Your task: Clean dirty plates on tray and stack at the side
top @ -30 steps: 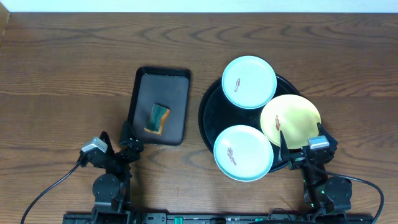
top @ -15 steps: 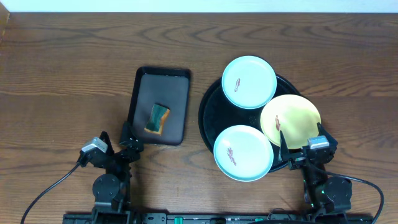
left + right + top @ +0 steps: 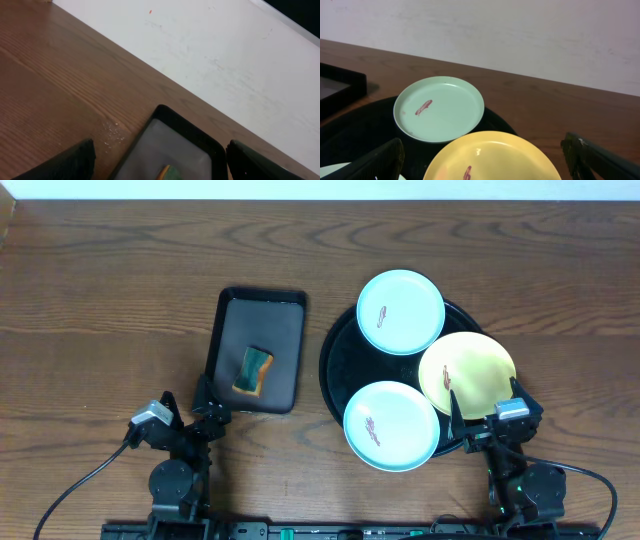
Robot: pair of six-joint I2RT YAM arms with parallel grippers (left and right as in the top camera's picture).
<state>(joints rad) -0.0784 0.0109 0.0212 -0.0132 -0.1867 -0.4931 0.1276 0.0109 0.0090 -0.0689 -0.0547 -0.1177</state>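
Since reddish-brown smears show on all three plates, nothing looks wiped yet, so the step in hand is probably fetching the yellow-and-green sponge (image 3: 255, 369) from the small rectangular black tray (image 3: 272, 320). The left gripper (image 3: 186, 398), jaws wide and empty, should drop squarely over the sponge and pinch its narrow sides, leaving a flat face free. The right gripper (image 3: 485, 400), also wide and empty, sits at the near rim of the large round glossy black tray (image 3: 335, 365); the pale yellow plate (image 3: 467, 370) lies just ahead, with the pale turquoise plates near-left (image 3: 391, 425) and farther back (image 3: 401, 311).
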